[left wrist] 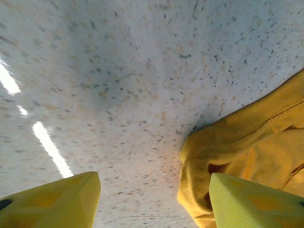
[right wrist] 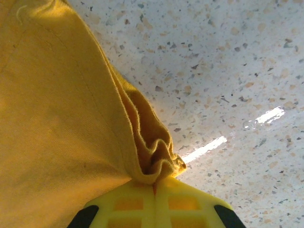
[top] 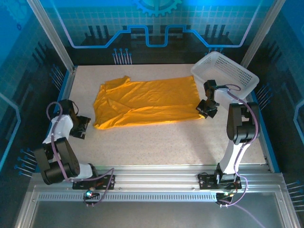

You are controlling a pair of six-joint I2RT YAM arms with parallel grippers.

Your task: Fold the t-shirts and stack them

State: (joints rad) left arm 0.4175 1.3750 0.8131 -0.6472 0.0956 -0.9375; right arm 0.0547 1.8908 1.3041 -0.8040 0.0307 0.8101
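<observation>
Well, the t-shirt (top: 145,102) lies spread on the table (top: 156,147), a bit toward 12 o'clock from the middle. It is wrinkled, and one sleeve pokes out at its 11 o'clock corner.

Its 4 o'clock corner is bunched up in my right gripper (top: 205,110). Those fingers (right wrist: 128,204) are pressed together on the cloth.

My left gripper (top: 83,126) sits at the shirt's 8 o'clock corner, with its fingers (left wrist: 61,199) spread wide. The rolled hem lies just beside one finger, not squeezed.

The white basket (top: 237,78) stands at 2 o'clock, tilted, and near the right gripper.

From the shirt's near edge toward 6 o'clock, a wide strip of speckled tabletop gives me room to move.
</observation>
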